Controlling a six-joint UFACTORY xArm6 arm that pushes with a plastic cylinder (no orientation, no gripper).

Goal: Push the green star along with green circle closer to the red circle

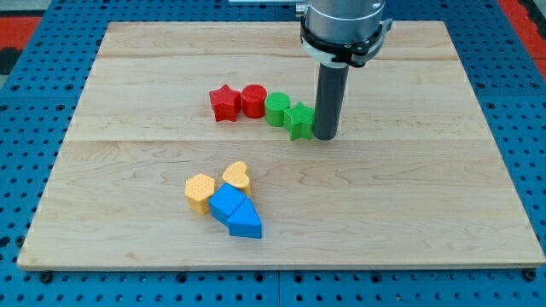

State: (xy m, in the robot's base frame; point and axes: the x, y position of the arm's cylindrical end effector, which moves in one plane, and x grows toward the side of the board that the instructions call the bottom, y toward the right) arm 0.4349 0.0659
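Note:
A red star (225,103), a red circle (253,101), a green circle (276,109) and a green star (299,119) stand in a row across the middle of the wooden board (409,196). The red circle touches the green circle, and the green circle touches the green star. My tip (327,135) rests on the board right against the green star's right side. The dark rod rises from there to the arm's flange at the view's top.
A yellow hexagon (200,191), a yellow heart (237,176), a blue cube (227,205) and a blue triangular block (246,222) cluster below the row, toward the view's bottom. A blue pegboard surrounds the board.

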